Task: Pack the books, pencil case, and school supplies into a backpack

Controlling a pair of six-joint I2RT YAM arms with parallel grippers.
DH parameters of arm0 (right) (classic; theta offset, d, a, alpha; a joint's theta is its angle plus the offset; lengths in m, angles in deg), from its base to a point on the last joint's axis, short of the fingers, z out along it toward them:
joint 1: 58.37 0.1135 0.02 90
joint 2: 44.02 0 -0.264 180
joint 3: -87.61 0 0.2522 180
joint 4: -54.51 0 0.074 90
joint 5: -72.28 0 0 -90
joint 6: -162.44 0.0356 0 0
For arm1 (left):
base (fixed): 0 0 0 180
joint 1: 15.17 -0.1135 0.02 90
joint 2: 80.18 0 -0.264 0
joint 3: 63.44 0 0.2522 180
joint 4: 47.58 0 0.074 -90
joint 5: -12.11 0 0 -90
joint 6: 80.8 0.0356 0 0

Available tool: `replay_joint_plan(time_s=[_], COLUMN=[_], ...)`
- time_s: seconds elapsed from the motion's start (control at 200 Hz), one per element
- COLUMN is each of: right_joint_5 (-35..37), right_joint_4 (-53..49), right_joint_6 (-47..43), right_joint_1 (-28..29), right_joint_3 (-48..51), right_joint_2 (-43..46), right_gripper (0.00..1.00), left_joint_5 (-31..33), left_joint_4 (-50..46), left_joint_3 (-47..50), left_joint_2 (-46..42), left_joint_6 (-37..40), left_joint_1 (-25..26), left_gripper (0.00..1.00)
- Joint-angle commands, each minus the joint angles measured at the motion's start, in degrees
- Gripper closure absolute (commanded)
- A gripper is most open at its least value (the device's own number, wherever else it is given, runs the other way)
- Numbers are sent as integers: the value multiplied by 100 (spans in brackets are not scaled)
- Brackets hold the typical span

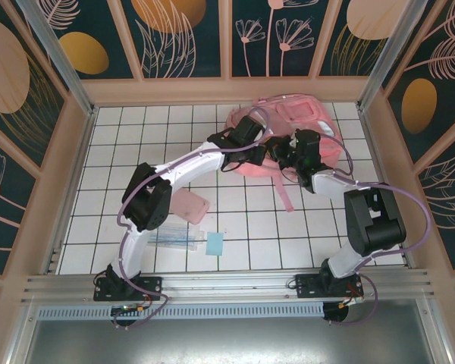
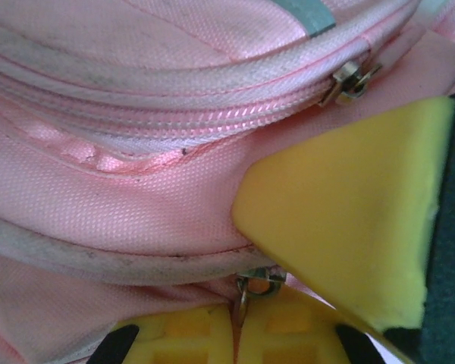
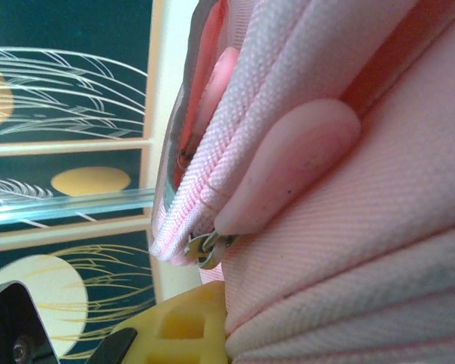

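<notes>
The large pink fabric backpack [image 1: 303,125] lies at the far middle-right of the white tiled table [image 1: 136,136], close to the back wall, with one pink strap [image 1: 285,193] trailing toward the near edge. Both arms reach in to its near side.

The left gripper [image 1: 252,152] sits at the bag's left front. In the left wrist view its two yellow slotted fingers [image 2: 182,334] meet along a thin seam. A small metal zipper pull [image 2: 243,294] runs down into that seam, so the claw looks clamped on the pull. Above it run a closed zipper and white piping, with a second metal slider [image 2: 353,80] at the upper right. A big yellow wedge-shaped pad [image 2: 349,220] with a dark edge lies over the fabric on the right; whose it is cannot be told.

The right gripper [image 1: 284,155] is just beside the left one, against the bag. Its wrist view shows one yellow slotted finger [image 3: 189,326] under folds of pink cloth and a metal slider [image 3: 205,249] at the end of a zipper track. Whether this claw is open or closed cannot be told.

The flat pale pink pouch-like pencil case [image 1: 188,205] lies well apart from the bag at the near left, beside the left arm's elbow. Nearer the edge lie the long clear bluish plastic packet [image 1: 174,236] and, just to its right, the small light-blue square pad [image 1: 214,243].
</notes>
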Motion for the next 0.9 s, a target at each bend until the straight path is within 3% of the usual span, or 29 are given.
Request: replay_joint_plan(time_s=[0.0,0.22,0.485,0.721,0.896], right_joint_5=[383,733,859,1604,2109], right_joint_4=[-324,-701,-992,-1400,-1589], right_joint_6=[-961,-1487,-1818,-2367,-2767], right_joint_1=[-57,-218,-291,-256,-190], right_joint_3=[-154,-147,-213,-265,-281], right_joint_2=[467,754,963,1078,1177], right_gripper=[100,100,100,100,100], left_joint_5=[-135,-409,-172,-1472,-620], left_joint_4=[-5,-72,-396,-1117,-1808], left_joint_3=[471,1517,1631,1546,1842], left_joint_2=[-544,-992,-1180,-1177,-1399], left_joint_6=[-80,-73,415,543,856], left_joint_1=[-407,-1047,-1510,-1566,-1612], left_gripper=[100,100,100,100,100])
